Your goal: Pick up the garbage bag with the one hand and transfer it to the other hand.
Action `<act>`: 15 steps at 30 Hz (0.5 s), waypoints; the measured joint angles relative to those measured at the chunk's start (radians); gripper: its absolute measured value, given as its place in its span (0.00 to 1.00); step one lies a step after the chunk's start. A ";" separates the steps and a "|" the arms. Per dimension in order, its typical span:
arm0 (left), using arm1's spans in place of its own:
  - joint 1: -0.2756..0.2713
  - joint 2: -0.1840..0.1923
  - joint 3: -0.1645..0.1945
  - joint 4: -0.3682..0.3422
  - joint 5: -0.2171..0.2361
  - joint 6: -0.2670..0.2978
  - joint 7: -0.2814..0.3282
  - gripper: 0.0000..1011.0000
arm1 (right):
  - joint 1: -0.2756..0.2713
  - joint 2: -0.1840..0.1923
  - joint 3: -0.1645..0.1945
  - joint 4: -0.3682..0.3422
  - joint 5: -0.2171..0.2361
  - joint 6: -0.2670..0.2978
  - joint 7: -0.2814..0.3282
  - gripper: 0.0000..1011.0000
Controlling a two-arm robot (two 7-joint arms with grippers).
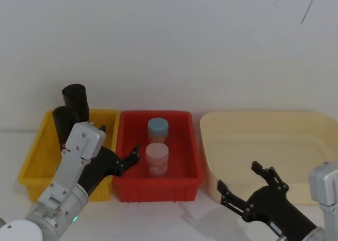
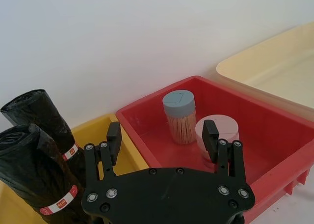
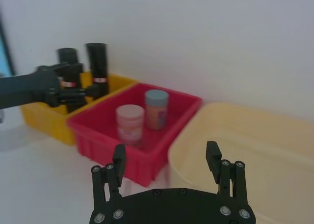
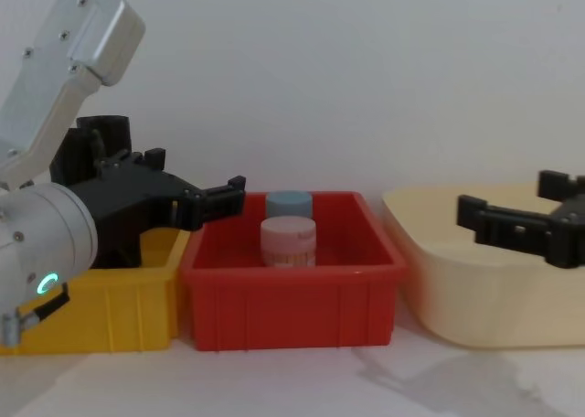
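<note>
Two identical black garbage bag rolls stand upright in the yellow bin: the rear one and the front one, each with a red-and-white label band. My left gripper is open and hovers over the border between the yellow and red bins, just right of the rolls, holding nothing. In the right wrist view its fingers sit beside the rolls. My right gripper is open and empty in front of the cream tub.
A red bin in the middle holds a blue-lidded jar and a pink-lidded jar. A large cream tub sits at the right. A white wall stands close behind the bins.
</note>
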 joint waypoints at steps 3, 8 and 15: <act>0.000 0.000 0.000 0.000 0.000 0.000 0.000 0.99 | 0.015 0.006 -0.012 0.004 -0.003 0.000 0.025 0.99; 0.000 0.000 0.000 0.000 0.000 0.000 0.000 0.99 | 0.065 0.014 -0.047 0.028 -0.014 0.005 0.071 0.99; 0.000 0.000 0.000 0.000 0.000 0.000 0.000 0.99 | 0.149 0.009 -0.100 0.084 -0.030 0.028 0.125 0.99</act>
